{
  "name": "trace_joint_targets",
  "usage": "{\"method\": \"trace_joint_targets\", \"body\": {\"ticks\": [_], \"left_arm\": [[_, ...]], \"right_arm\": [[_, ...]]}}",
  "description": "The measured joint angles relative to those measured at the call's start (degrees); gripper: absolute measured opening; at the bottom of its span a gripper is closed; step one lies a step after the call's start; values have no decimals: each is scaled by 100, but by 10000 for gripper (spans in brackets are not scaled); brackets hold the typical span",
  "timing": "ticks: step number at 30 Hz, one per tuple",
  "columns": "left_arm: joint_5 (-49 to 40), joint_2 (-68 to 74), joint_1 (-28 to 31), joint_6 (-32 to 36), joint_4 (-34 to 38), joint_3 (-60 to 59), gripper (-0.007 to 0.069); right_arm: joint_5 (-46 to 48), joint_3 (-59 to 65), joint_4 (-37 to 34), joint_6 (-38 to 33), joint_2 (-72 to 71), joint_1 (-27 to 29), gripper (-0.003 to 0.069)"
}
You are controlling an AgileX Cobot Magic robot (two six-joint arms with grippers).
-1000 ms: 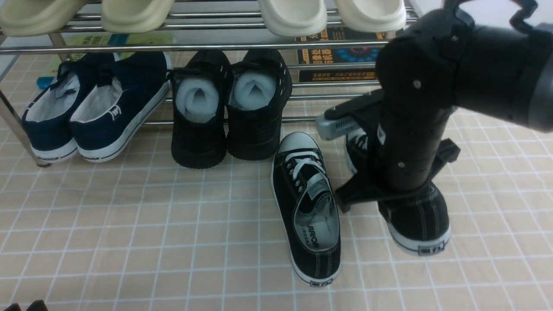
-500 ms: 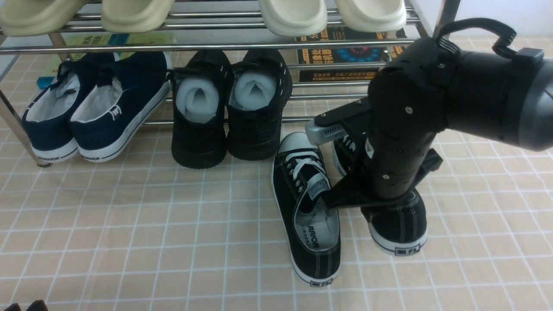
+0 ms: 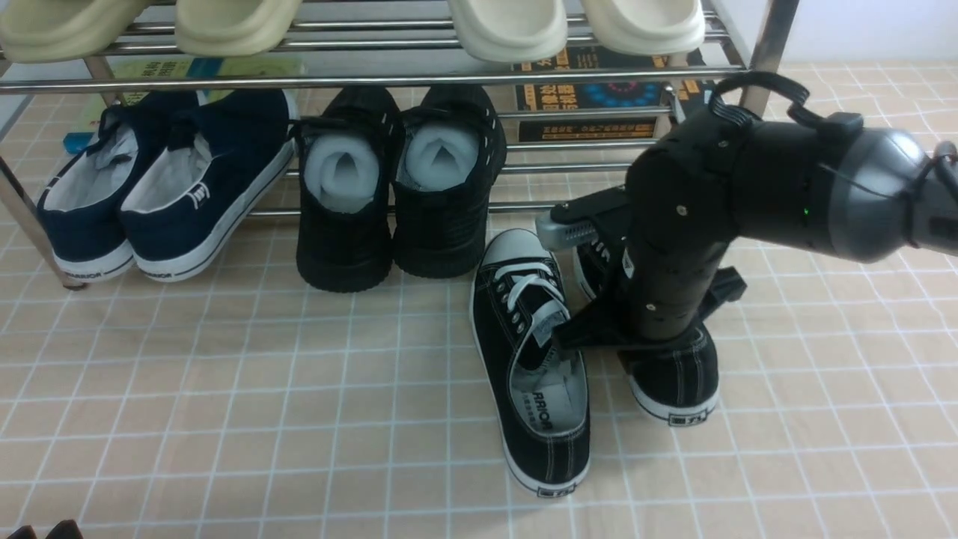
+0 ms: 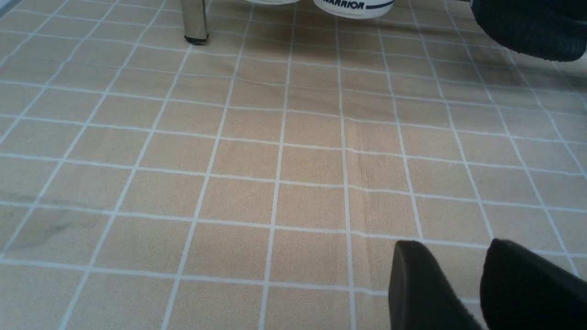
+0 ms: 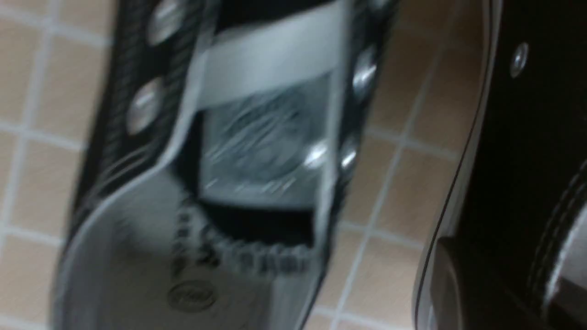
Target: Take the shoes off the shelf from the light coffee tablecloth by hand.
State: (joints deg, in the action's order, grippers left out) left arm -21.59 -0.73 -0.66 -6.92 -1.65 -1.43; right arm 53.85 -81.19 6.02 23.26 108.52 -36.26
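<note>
One black canvas sneaker [image 3: 531, 359] with white laces lies on the light coffee tablecloth [image 3: 224, 389] in front of the chrome shelf [image 3: 374, 78], heel toward me. My right gripper [image 3: 651, 337] is shut on the second sneaker [image 3: 673, 382], holding it by the side wall just right of the first, low at the cloth; I cannot tell if it touches. In the right wrist view the held shoe [image 5: 518, 137] is dark and close, and the first sneaker [image 5: 257, 151] is blurred beside it. My left gripper [image 4: 451, 270] is open and empty over bare cloth at the near left [image 3: 45, 530].
Navy slip-ons [image 3: 165, 187] and all-black shoes stuffed with white foam [image 3: 397, 187] sit on the lower tier. Cream slippers [image 3: 509, 30] sit on the upper tier. Books [image 3: 591, 97] lie behind the shelf's right part. A shelf leg [image 4: 195, 23] stands ahead of the left gripper.
My right arm has carried the held sneaker down and to the left, close beside the sneaker on the cloth. The left gripper and the other shoes have not moved.
</note>
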Motion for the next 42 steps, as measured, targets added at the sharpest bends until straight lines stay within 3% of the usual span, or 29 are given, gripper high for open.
{"method": "trace_joint_targets", "body": {"ticks": [13,21,27,31,34,36,40,42], "left_arm": [[0,0,0,0,0,0,240],[0,0,0,0,0,0,240],[0,0,0,0,-2,0,240],[0,0,0,0,-2,0,240],[0,0,0,0,-2,0,240],[0,0,0,0,-2,0,240],[0,0,0,0,-2,0,240],[0,0,0,0,-2,0,240]], "right_arm": [[-217,-4,-111,7,75,0,18],[-326,-11,-644,7,75,0,50],[-103,-85,-984,-44,39,0,177],[350,-376,-970,-259,-118,0,320],[788,-703,-963,-616,-294,0,358],[1036,-823,-963,-763,-371,0,352],[1599,-1255,-959,-1306,-743,0,243],[1629,-1299,-939,-1508,-1084,0,150]]}}
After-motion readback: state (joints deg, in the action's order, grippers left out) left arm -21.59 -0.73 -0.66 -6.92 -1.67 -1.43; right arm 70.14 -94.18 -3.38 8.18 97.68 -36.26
